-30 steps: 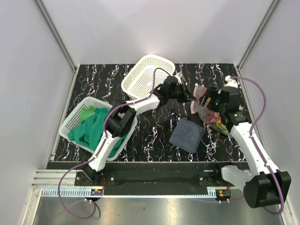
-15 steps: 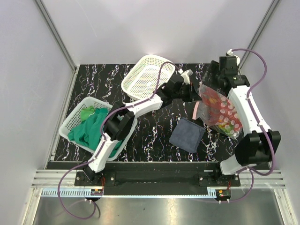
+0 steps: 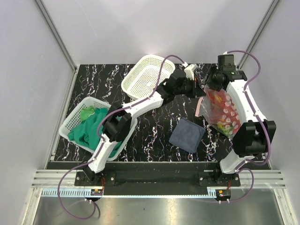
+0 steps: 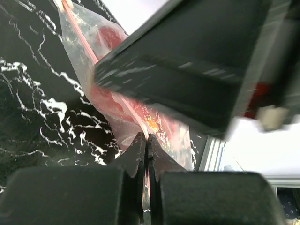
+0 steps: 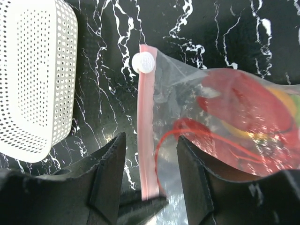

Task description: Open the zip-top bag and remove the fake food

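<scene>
The clear zip-top bag (image 3: 220, 110) is held up over the right of the table, its pink zip strip (image 5: 149, 140) on its left edge with a white slider (image 5: 143, 62) at one end. The fake food shows through the plastic: a red lobster (image 5: 239, 101), yellow-green pieces (image 3: 228, 125) and an orange piece. My left gripper (image 4: 146, 139) is shut on the zip strip; it also shows in the top view (image 3: 197, 89). My right gripper (image 5: 151, 137) is open, one finger on each side of the strip without touching it; it also shows in the top view (image 3: 212, 86).
An empty white basket (image 3: 146, 75) stands at the back, also in the right wrist view (image 5: 33, 79). A second white basket (image 3: 75, 123) at the left holds a green cloth (image 3: 91, 129). A dark blue folded cloth (image 3: 187, 134) lies left of the bag.
My right gripper has moved a little further back, above the bag's top. The bag has spread out flatter. My left gripper has shifted a little right and back.
</scene>
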